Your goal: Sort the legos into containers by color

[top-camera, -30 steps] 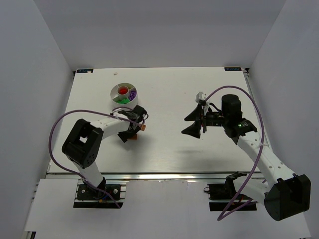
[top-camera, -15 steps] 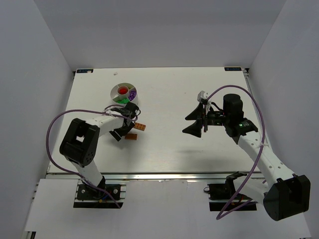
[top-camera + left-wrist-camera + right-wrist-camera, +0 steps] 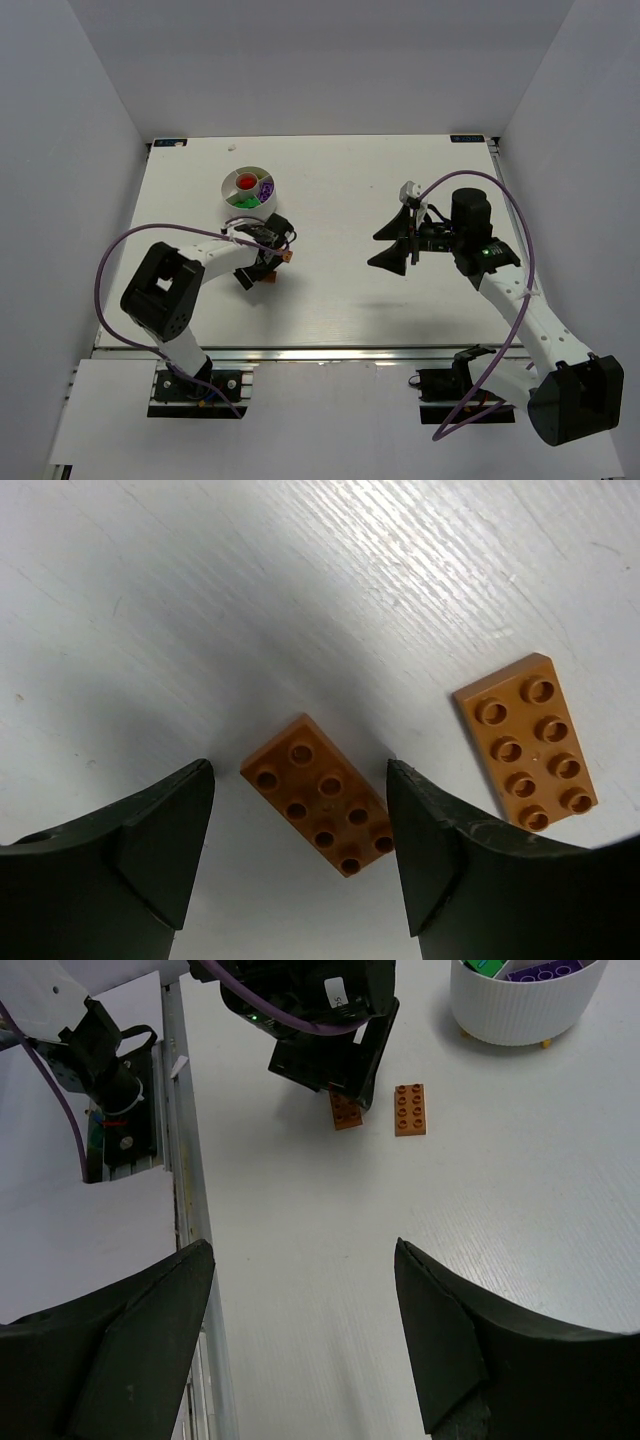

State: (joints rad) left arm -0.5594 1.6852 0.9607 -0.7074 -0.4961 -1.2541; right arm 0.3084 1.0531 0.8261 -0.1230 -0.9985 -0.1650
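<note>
Top view: the left gripper [image 3: 263, 268] hangs low over the white table [image 3: 340, 300], a little nearer than the round white divided dish [image 3: 250, 188]. Its fingers are spread, and one orange studded plate [image 3: 267, 278] peeks out beneath it. The other orange plate [image 3: 287, 257] lies just beside it, on its right. The dish holds a red piece [image 3: 246, 182] in the middle, a purple piece [image 3: 266, 186] and a green piece [image 3: 245, 200], each in a separate compartment. The right gripper [image 3: 395, 243] is raised well apart on the right side, with its jaws wide and nothing between them.

Left wrist view: the left gripper [image 3: 300, 780] stands open, holding nothing. The one orange studded plate [image 3: 322, 795] lies flat on the table [image 3: 250, 600] between the two fingers [image 3: 150, 850]. I cannot tell whether a finger touches it. The other orange plate [image 3: 525, 742] lies flat outside the right finger.

Right wrist view: the right gripper [image 3: 302, 1250] is parted and empty above bare table [image 3: 330, 1290]. Farther off, the left gripper [image 3: 340, 1060] partly covers the one orange studded plate [image 3: 345, 1110]. The other orange plate [image 3: 410, 1108] lies beside it. The round white divided dish [image 3: 500, 1015] sits at the top right.
</note>
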